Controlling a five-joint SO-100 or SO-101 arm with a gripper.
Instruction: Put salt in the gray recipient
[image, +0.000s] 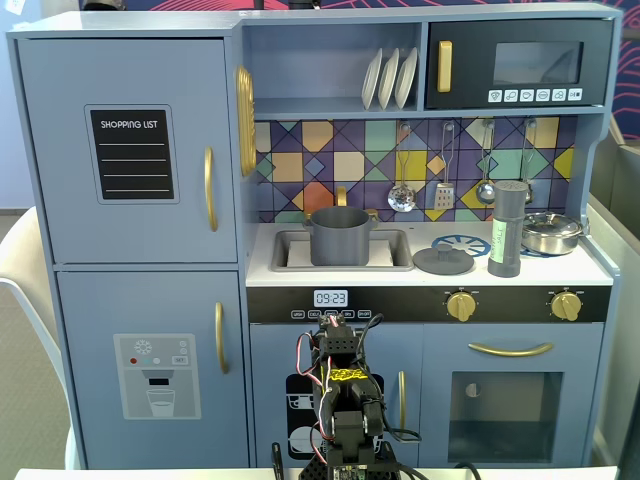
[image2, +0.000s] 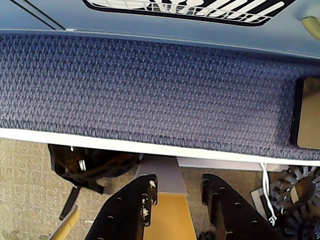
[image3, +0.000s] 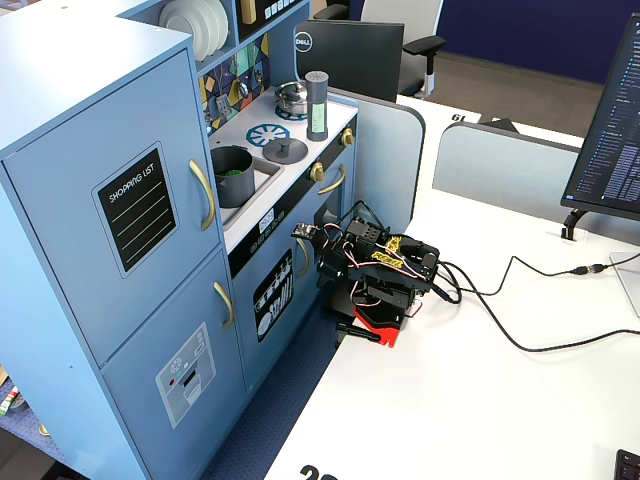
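- Black tool fills the bottom of the wrist view, its two fingers parted and gripping nothing, pointed down past the white desk edge toward blue carpet.
- Folded arm sits on the desk in front of the toy kitchen.
- Gray recipient stands in the kitchen's sink.
- Flat gray lid lies on the counter between sink and shaker.
- Salt stands upright on the counter at the right in a fixed view, just beside the steel pan, well apart from the recipient.
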